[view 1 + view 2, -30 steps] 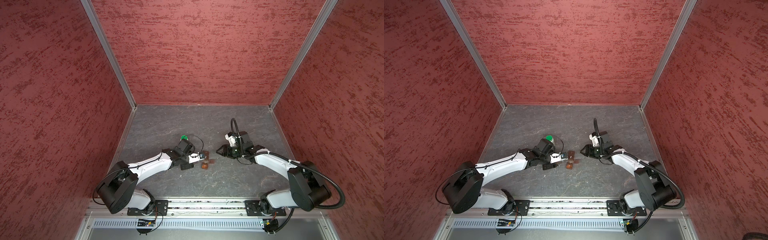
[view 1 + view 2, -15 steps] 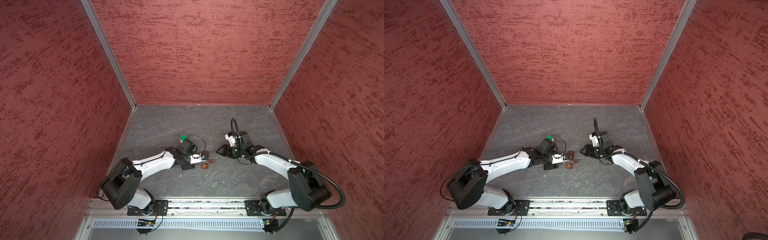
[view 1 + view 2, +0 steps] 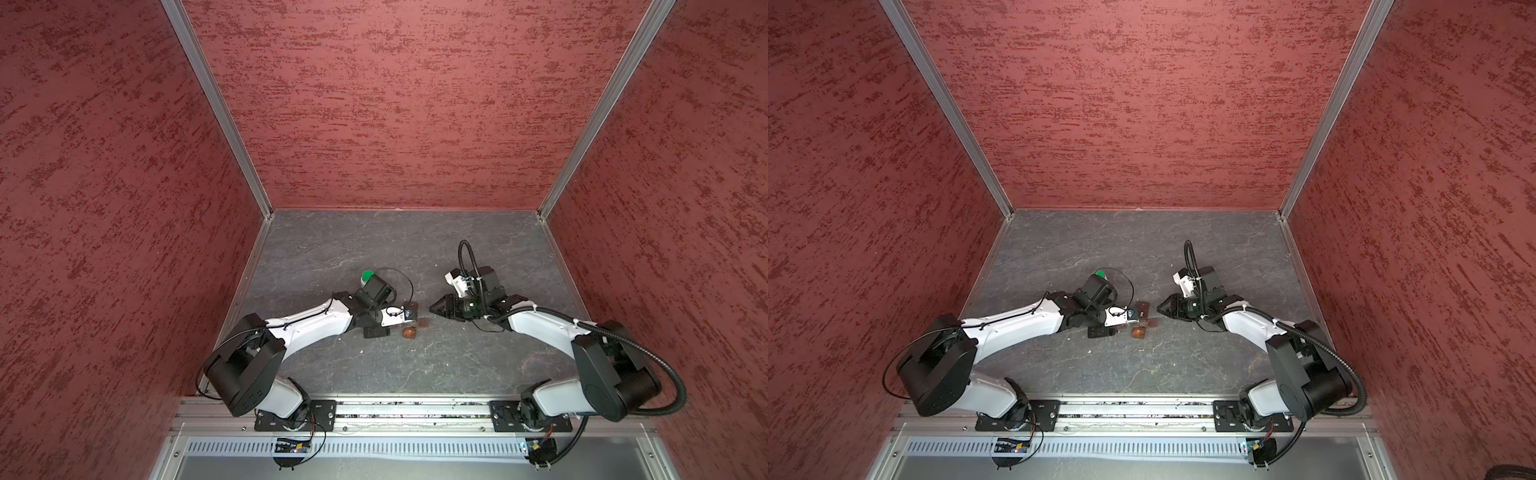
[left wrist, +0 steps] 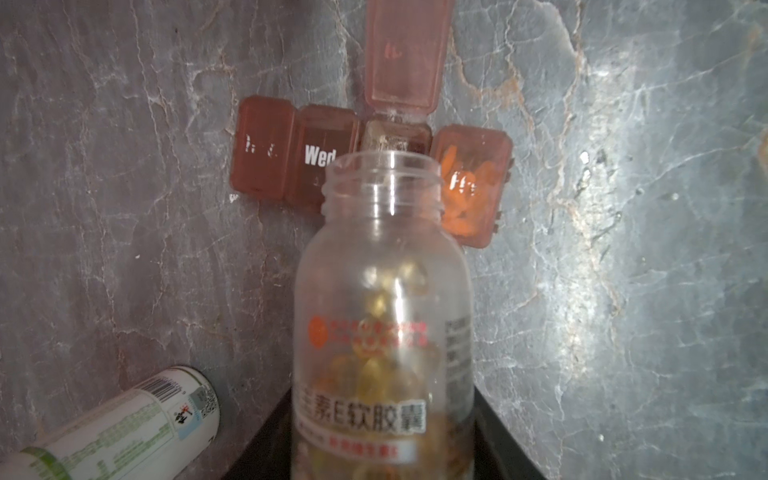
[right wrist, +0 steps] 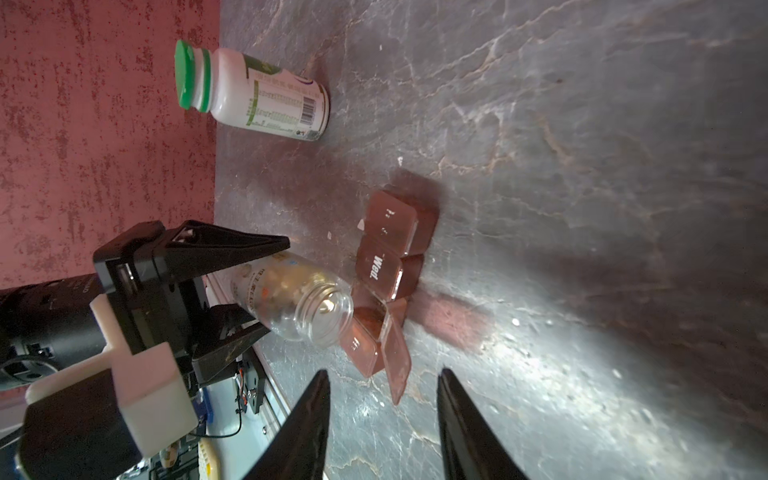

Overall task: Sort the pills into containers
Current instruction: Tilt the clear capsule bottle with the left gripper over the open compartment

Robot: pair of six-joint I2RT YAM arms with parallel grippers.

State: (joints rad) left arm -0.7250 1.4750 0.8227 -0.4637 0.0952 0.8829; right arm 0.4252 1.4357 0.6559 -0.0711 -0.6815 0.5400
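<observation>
Now that the left gripper, clamped on the clear bottle, has advanced slightly, its mouth reaches the containers' open cell mid-frame, so pouring pills looks near; right gripper spread, empty.

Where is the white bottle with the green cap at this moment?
In both top views the white bottle stands left of centre on the table, behind the left arm's wrist and left of the brown pill strip.
</observation>
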